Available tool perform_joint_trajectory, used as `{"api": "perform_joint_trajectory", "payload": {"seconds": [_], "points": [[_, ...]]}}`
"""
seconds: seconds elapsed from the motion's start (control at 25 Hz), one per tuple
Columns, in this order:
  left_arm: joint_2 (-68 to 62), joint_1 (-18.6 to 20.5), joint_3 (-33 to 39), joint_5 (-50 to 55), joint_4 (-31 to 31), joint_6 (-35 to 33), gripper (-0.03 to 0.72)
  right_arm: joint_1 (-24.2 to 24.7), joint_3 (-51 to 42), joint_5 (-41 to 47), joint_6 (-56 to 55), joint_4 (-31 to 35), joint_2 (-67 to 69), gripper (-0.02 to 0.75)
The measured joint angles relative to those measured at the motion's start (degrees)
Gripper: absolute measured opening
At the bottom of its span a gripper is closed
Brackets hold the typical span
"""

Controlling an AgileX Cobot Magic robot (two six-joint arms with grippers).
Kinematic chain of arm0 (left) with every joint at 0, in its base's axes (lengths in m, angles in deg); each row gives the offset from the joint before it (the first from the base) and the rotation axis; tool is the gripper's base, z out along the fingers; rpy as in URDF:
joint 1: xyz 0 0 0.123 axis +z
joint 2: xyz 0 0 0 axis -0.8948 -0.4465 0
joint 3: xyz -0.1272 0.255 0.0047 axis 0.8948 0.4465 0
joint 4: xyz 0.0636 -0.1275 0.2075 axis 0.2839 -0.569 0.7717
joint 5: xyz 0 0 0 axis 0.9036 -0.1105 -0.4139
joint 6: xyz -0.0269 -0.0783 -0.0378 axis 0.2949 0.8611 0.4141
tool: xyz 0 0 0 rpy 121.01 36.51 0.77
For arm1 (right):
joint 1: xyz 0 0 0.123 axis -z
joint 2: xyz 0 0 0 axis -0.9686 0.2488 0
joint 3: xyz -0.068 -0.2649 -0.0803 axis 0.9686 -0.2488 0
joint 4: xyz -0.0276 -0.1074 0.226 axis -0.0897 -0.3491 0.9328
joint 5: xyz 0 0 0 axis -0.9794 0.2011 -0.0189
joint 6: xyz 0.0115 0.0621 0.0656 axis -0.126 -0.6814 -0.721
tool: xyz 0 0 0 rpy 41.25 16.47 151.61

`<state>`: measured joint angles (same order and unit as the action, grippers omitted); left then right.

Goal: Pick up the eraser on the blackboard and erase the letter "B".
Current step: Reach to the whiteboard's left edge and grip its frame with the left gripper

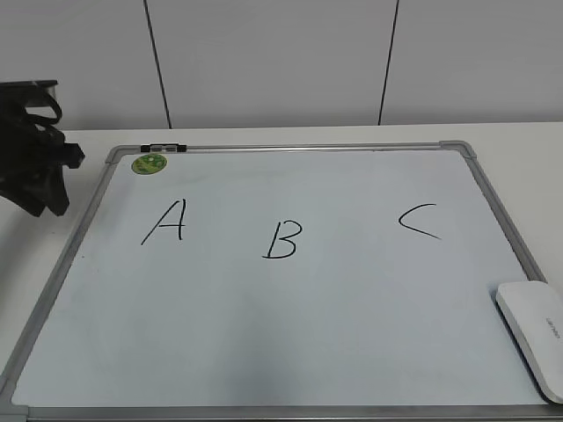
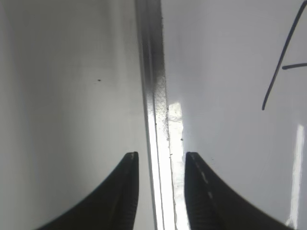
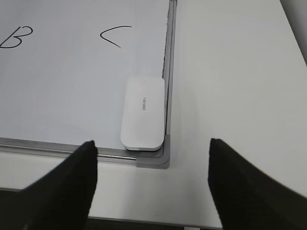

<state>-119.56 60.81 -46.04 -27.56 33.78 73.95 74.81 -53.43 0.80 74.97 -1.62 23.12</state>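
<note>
White tabletop carries the blackboard (image 1: 264,352); the eraser (image 3: 142,113) lies in its near right corner against the frame, so my right claw (image 3: 151,182) hangs wide apart above. "B" (image 1: 283,239) looks untouched, I think.

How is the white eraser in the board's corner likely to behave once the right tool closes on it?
The eraser looks like a rigid plastic block, so it probably won't flex. Its smooth, rounded shell may be slippery, so a grip on the edges could slide. Lying flat and low against the blackboard frame, it seems unlikely to roll or tip. The right tool is open, short of it.
</note>
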Motion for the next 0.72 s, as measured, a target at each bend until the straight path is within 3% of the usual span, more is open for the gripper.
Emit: {"api": "perform_joint_trajectory", "payload": {"seconds": [0.72], "points": [[-7.2,-0.2,-0.4,-2.4,-0.2,2.3,0.247,0.0,0.0,0.0,0.0,0.0,0.0,0.536]]}}
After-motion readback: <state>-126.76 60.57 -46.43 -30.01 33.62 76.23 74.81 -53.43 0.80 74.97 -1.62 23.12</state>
